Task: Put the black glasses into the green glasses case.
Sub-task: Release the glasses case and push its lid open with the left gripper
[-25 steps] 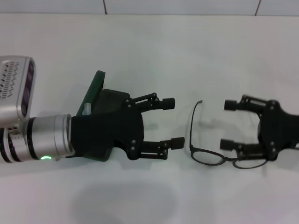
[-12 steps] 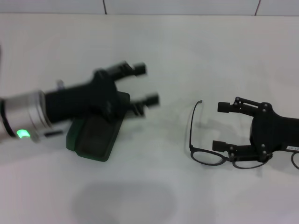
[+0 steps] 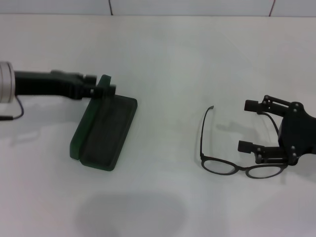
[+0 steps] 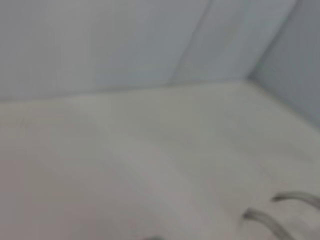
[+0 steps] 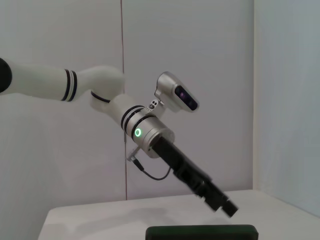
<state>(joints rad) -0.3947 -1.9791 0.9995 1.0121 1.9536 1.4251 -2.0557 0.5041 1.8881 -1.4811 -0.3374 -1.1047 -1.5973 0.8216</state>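
The green glasses case (image 3: pixel 105 132) lies open on the table's left, its lid raised along its left side and its dark lining showing. My left gripper (image 3: pixel 101 90) reaches in from the left and is at the far end of the lid. The black glasses (image 3: pixel 232 165) lie at the right, lenses toward me, one temple arm (image 3: pixel 203 129) pointing back. My right gripper (image 3: pixel 249 126) is open and empty, hovering over the glasses' right half. In the right wrist view the left gripper (image 5: pixel 221 202) hangs just above the case (image 5: pixel 202 232).
A white table (image 3: pixel 163 59) carries everything. A tiled wall (image 3: pixel 197 6) runs along its back edge. The left arm's cable (image 3: pixel 12 116) hangs at the far left. The left wrist view is blurred and shows mostly table and wall.
My left arm has swung from over the case back to the left, and its gripper now sits at the lid's far end. My right gripper has drawn slightly right. The glasses have not moved.
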